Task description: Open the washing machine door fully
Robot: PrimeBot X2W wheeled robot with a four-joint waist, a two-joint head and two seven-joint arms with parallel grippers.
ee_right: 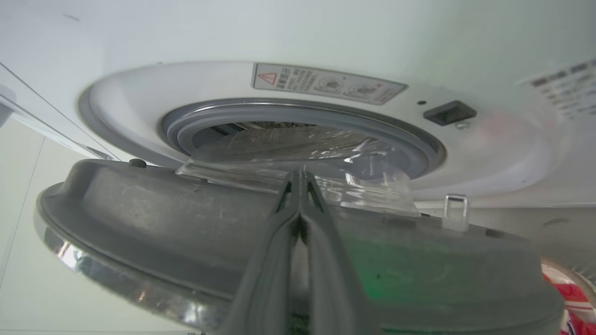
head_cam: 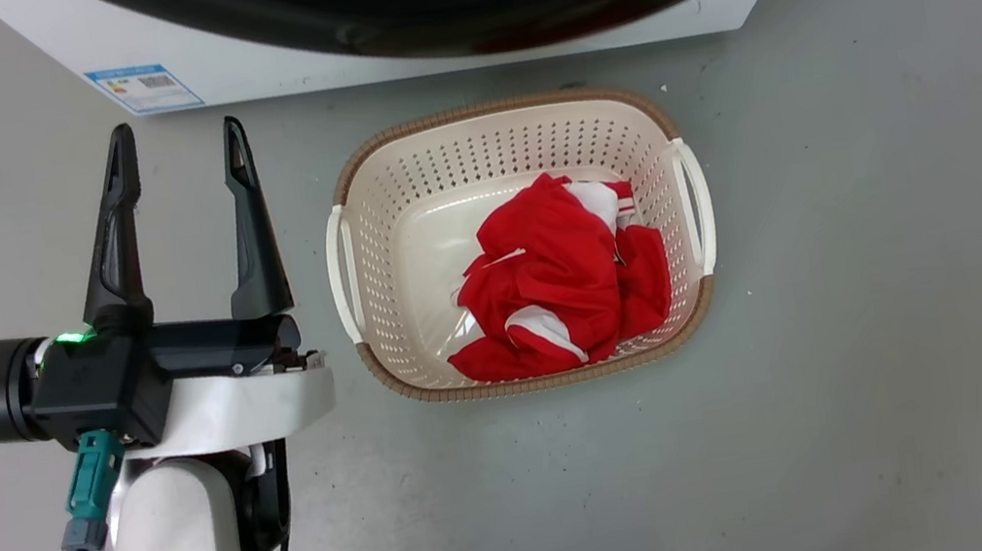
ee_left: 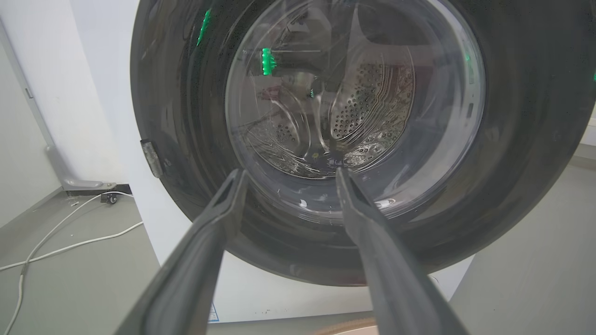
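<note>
The right gripper (ee_right: 301,177) has its two fingers pressed together with nothing seen between them. They lie along the grey inner face of the washing machine door (ee_right: 186,218), and the tips reach the rim of the clear glass bowl (ee_right: 288,156). Whether they press on the face or only hover over it I cannot tell.

The door stands ajar: a gap shows between it and the blue-grey gasket (ee_right: 260,114) on the white front of the washing machine (ee_right: 489,153). Its latch hook (ee_right: 455,204) is out of the dark catch slot (ee_right: 449,113).

To the near left, the left gripper (head_cam: 179,138) hangs over the floor with its fingers spread wide and empty. It points at the far machine and touches nothing, and its wrist view looks through the door's window to the steel drum. Just right of it, between robot and machine, sits a cream basket (head_cam: 494,109) holding a red and white cloth (head_cam: 567,288).

I judge the latch is already freed and the step in hand is swinging the door wider. The next move calls for the right arm to keep its closed fingers behind the door and sweep outward along the hinge's arc, so they do not slide onto the bulging glass. The basket lies near below and should not be knocked
</note>
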